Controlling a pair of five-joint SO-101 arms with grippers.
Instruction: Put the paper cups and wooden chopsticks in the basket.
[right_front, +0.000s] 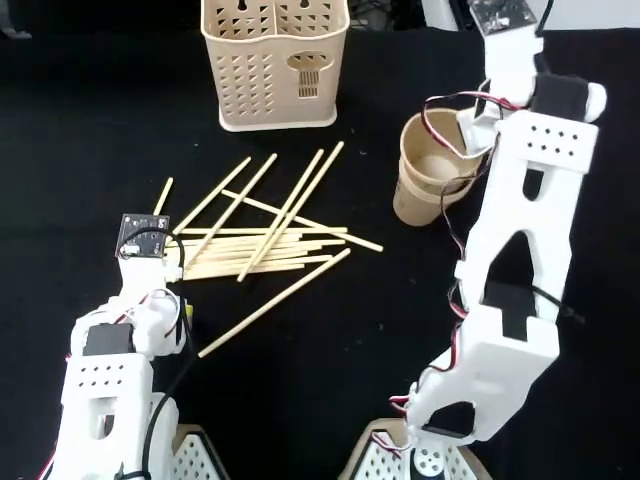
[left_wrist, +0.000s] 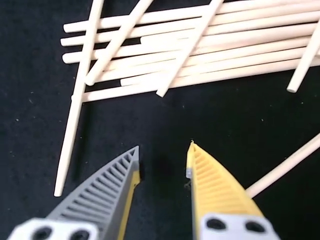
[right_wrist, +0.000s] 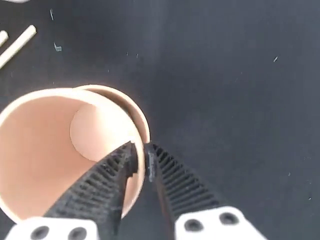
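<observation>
The black surface (right_front: 80, 120) carries everything. The right arm (right_front: 520, 250) stretches up its right side to the cups; the left arm (right_front: 110, 370) sits low at the near left corner.

The basket (right_front: 275, 90) stands upright at the far edge, well apart from both arms. Two cups (right_front: 430, 175) sit nested, one inside the other, to the right of the basket and nearer. I cannot tell whether the stack rests on the surface or is slightly raised. The chopsticks (right_front: 260, 240) lie in a loose, crossed heap between the arms.

The right tool (right_wrist: 141, 147) is clamped on the cups' rim, one finger inside the mouth and one outside the wall. The left tool (left_wrist: 164, 150) is partly open and empty, just short of the heap's near ends.

The step in hand looks like fitting one cup down into the other. A rim pinch is a thin hold, so the push down should be straight and slow. Release should come once the inner cup is well down in the outer one.

The basket is split by dividers, and none of the task's things appear in its open top. The inner cup holds nothing.
</observation>
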